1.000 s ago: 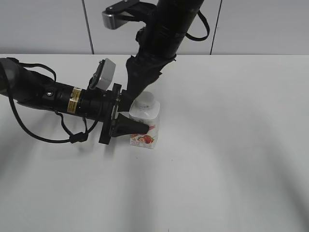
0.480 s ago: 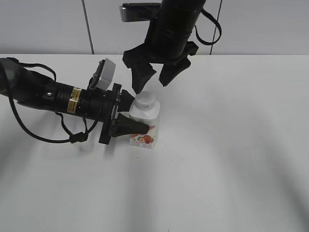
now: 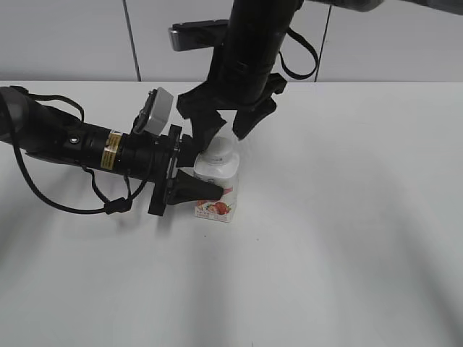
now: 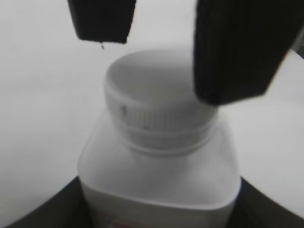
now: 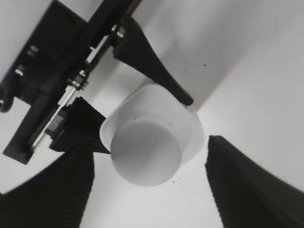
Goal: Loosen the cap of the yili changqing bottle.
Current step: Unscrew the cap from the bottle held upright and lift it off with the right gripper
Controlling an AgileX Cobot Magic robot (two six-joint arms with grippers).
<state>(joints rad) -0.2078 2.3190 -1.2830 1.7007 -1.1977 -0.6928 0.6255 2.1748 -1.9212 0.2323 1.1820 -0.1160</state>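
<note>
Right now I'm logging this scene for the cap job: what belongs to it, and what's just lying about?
Belongs:
yili changqing bottle
cap
left gripper, clamping the bottle
right gripper, open over the cap

Lying about:
nothing; only the white table bears it

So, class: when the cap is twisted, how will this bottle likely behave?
The yili changqing bottle has squarish sides, so it probably won't roll. The left end effector clamps it, likely resisting spin. The ribbed cap should grip well.

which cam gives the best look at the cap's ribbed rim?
Left wrist view: the cap is close and side-on, its ribs visible though soft-focus. The right wrist view shows only its flat top from above. The exterior view shows it small, partly hidden by the right gripper.
</note>
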